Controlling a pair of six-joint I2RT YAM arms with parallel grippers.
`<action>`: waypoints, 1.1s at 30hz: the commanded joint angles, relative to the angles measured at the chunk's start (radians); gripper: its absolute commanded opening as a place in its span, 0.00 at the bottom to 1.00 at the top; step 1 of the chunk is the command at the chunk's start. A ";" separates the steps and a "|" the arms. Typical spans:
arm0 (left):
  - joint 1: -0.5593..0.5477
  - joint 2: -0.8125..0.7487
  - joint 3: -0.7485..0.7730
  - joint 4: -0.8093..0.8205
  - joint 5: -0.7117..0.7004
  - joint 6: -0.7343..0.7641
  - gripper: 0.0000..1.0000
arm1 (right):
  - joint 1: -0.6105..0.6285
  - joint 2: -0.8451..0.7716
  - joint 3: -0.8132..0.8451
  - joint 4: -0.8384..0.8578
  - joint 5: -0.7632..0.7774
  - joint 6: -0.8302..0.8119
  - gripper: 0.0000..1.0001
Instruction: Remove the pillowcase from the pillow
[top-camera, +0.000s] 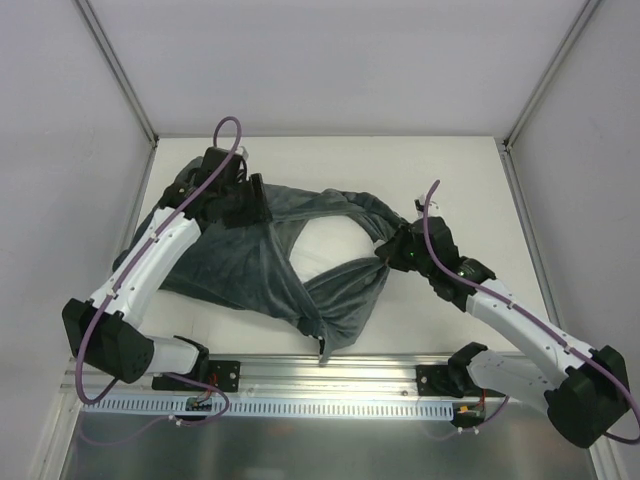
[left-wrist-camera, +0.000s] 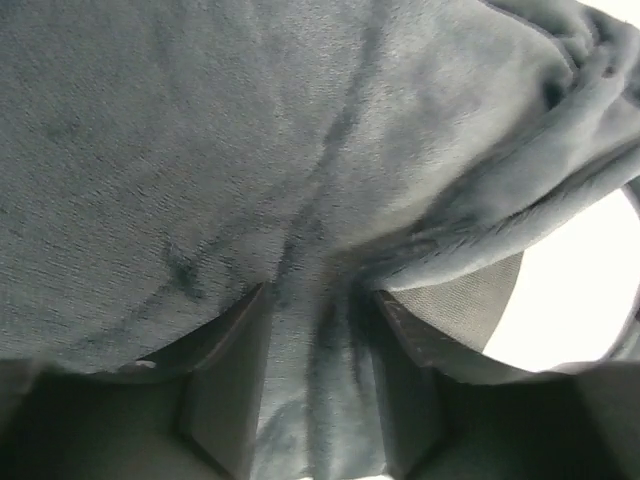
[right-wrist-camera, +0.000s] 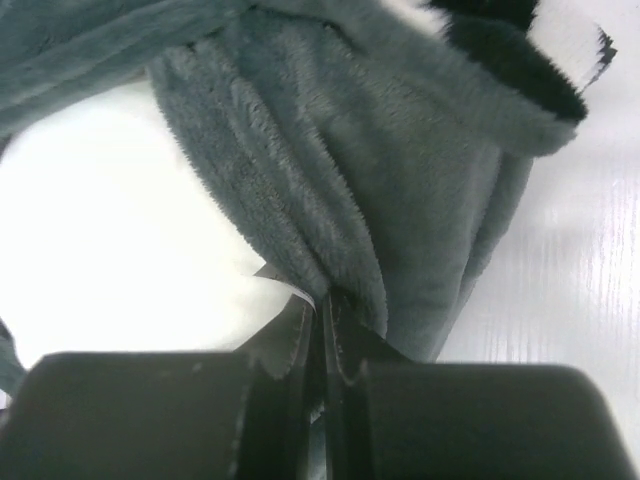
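Only the right gripper has hold of the grey plush pillowcase (top-camera: 250, 265), which lies spread across the middle of the table. The plain white, soft pillow (top-camera: 325, 245) shows through the case's mouth, a wide oval gap between the arms.

The left gripper (top-camera: 240, 198) sits near the middle of the case, just left of the opening. Its wrist view shows the jaws half open over a thick ridge of the plush, with creases running into the gap. The right gripper (top-camera: 388, 250) is at the right side of the opening. There its jaws are almost together, pinching a thin edge of the bunched hem.

I judge this to be the peeling step: the mouth is stretched open, but most of the pillow is inside the sleeve. The next move probably calls for drawing the hem further off the stuffing while the other end is pinned. The risk is that cushion and cover slide together, since the plush looks grippy and the filling is soft.

The smooth white tabletop (top-camera: 330, 160) is walled by pale panels (top-camera: 300, 60) set in slim metal posts (top-camera: 120, 70). A ribbed aluminium rail (top-camera: 330, 375) runs along the near edge and carries both arm bases.
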 joint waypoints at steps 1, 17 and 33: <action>-0.034 -0.044 0.089 -0.049 -0.085 0.034 0.65 | 0.003 -0.059 0.023 -0.071 0.026 0.005 0.01; -0.602 0.128 0.457 -0.197 -0.428 0.012 0.64 | 0.021 -0.083 0.048 -0.087 -0.004 0.021 0.01; -0.646 0.532 0.568 -0.213 -0.472 -0.101 0.87 | 0.024 -0.191 0.017 -0.151 0.050 0.027 0.01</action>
